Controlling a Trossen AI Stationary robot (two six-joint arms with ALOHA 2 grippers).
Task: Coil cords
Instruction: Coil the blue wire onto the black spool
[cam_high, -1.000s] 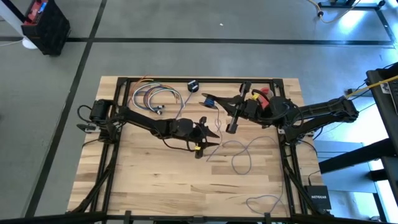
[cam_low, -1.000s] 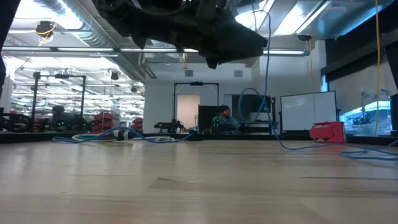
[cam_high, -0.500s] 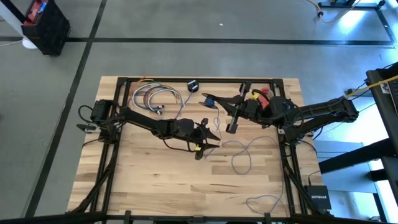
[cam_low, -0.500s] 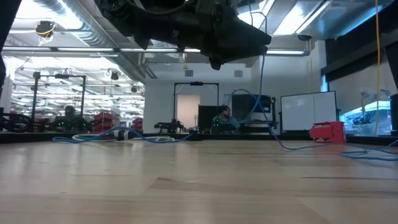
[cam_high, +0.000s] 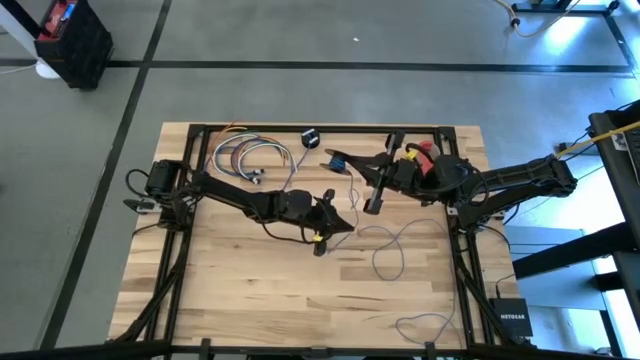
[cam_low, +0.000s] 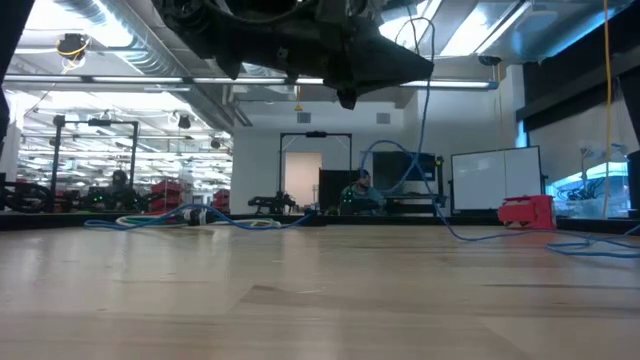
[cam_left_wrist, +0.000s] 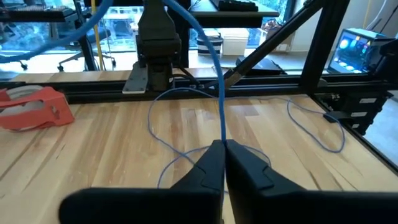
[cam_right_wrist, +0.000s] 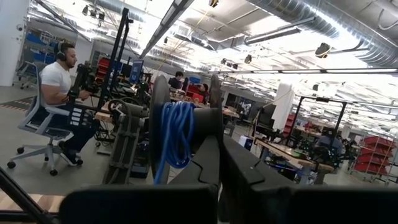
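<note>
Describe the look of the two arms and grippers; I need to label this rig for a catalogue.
Both arms are dark, near-black jointed links on black frame mounts. The left gripper has two tapered black fingers and a small yellow mark at the wrist. The right gripper is long, black and bar-like, with equally dark, wedge-shaped fingers.

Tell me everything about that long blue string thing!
The cord is very thin, bluish-purple and bendy. The left gripper is shut on it, pinching it above the wooden table. From there it rises to the right gripper, shut beside a bundle of wound-up turns. The rest lies in loose loops on the table, trailing toward the near right corner.
</note>
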